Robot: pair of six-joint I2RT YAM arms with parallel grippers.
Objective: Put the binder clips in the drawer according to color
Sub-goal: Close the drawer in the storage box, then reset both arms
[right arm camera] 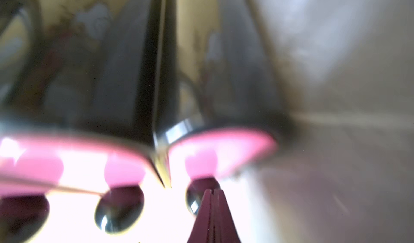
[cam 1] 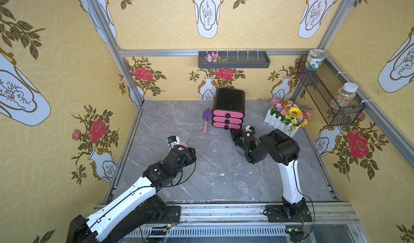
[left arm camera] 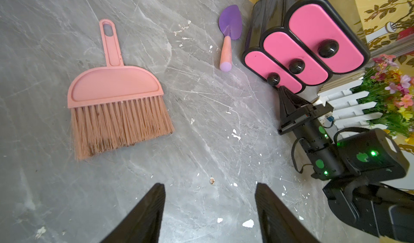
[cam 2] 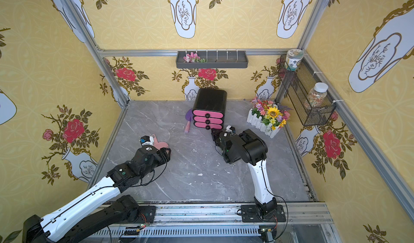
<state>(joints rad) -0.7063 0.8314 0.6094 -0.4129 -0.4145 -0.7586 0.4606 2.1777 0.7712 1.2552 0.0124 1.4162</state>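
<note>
The drawer (cam 1: 228, 109) (cam 2: 209, 109) is a black cabinet at the back middle of the table, with three pink fronts (left arm camera: 309, 49), all pushed in. My right gripper (cam 1: 231, 131) (right arm camera: 212, 191) is shut with nothing between its fingers. Its tip rests against the front of the lowest drawer, right beside that drawer's round black knob (left arm camera: 273, 79) (right arm camera: 197, 199). Over bare grey table at the left, my left gripper (left arm camera: 209, 186) stands open and empty. The binder clips are out of view in every frame.
A pink hand brush (left arm camera: 116, 96) (cam 2: 160, 143) lies beside my left wrist. A purple toy trowel (cam 1: 207, 118) lies left of the cabinet. A flower box with a white fence (cam 1: 286, 116) stands right of it. White flecks dot the table (cam 1: 201, 174).
</note>
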